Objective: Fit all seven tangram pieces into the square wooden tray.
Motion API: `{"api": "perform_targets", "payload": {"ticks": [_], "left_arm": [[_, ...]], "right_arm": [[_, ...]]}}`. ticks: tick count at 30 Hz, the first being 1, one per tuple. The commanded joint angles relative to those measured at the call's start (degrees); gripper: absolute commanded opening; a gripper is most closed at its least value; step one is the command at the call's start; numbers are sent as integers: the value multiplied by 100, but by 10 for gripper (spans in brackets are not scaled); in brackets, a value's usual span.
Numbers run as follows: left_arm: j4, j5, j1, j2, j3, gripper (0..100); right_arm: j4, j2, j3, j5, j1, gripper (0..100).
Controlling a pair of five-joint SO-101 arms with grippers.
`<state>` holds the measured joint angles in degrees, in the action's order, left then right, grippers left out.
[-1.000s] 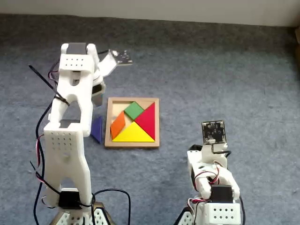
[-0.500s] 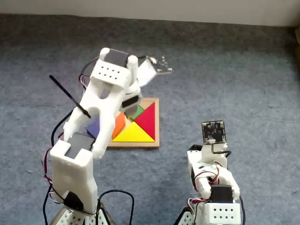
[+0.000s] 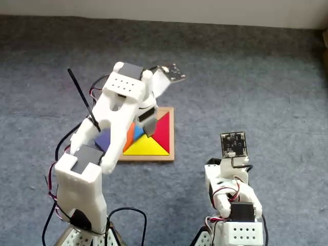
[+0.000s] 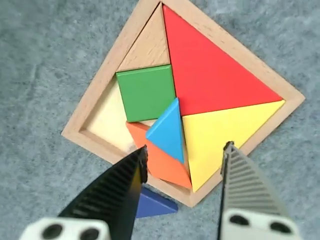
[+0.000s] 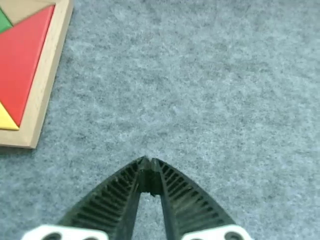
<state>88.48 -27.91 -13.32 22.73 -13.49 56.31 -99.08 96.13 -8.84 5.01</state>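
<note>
The square wooden tray (image 4: 95,120) holds a red triangle (image 4: 210,75), a yellow triangle (image 4: 225,135), a green square (image 4: 146,92) and an orange parallelogram (image 4: 162,165). A light blue triangle (image 4: 167,131) lies in the middle, overlapping the orange piece's edge. My left gripper (image 4: 185,150) hangs open just above it, holding nothing. A dark blue piece (image 4: 150,202) lies on the carpet beside the tray (image 3: 169,154), partly under the left arm (image 3: 118,118) in the high view. My right gripper (image 5: 150,167) is shut and empty over bare carpet, away from the tray's corner (image 5: 45,75).
Grey carpet (image 3: 246,77) covers the whole table. The right arm (image 3: 233,197) stays folded at the near right, with open carpet between it and the tray. A bare spot and a plain wooden triangle (image 4: 150,47) show inside the tray.
The left arm swung from the tray's left side to above the tray. A light blue triangle now lies in the tray where none showed before. The right arm kept still.
</note>
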Motion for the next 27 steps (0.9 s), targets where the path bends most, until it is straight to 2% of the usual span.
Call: {"api": "perform_targets", "payload": {"ticks": [1, 5, 10, 15, 27], "left_arm": [[-237, 334, 180, -321, -13, 229], [-651, 484, 268, -321, 189, 180], [-1292, 466, 277, -321, 857, 175], [-1327, -53, 321, -374, 1138, 171], [-1327, -62, 1015, -734, 1156, 171]], "right_arm": [[-13, -84, 840, 35, -57, 5], [-13, -84, 840, 35, -119, 5], [-13, -84, 840, 35, -207, 5], [-13, -84, 840, 35, -207, 5], [-13, -84, 840, 35, -207, 5]]}}
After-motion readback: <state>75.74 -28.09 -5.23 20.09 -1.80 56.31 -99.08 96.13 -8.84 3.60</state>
